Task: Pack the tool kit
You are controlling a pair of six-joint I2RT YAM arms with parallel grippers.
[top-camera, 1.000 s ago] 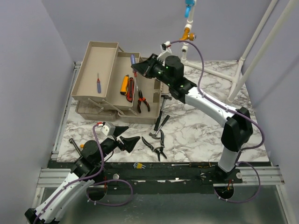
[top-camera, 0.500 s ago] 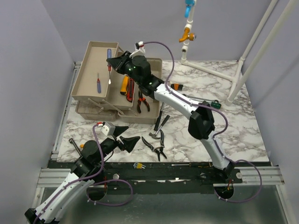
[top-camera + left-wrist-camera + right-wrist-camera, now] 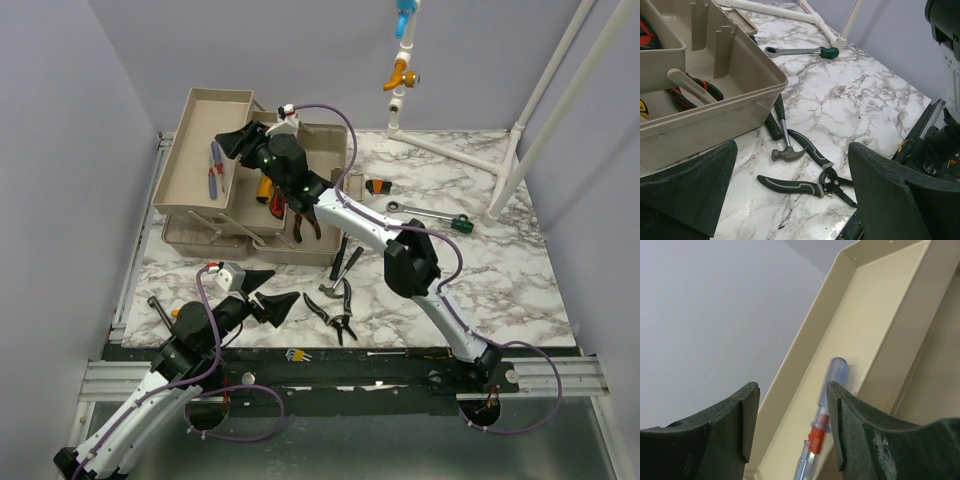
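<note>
The beige toolbox stands open at the back left, its upper tray swung out. My right gripper hangs open over that tray. In the right wrist view a blue-handled screwdriver lies loose in the tray below the open right gripper. It rests beside a small screwdriver in the top view. My left gripper is open and empty near the front left. In the left wrist view it sits above grey-handled pliers and a hammer.
A yellow knife and red pliers lie in the toolbox. A ratchet wrench and an orange-black piece lie at the back right. Hex keys sit at the front edge. White pipe legs stand at the right.
My right gripper carried the blue screwdriver left over the upper tray, then opened; the screwdriver now lies in the tray. The left arm has not moved.
</note>
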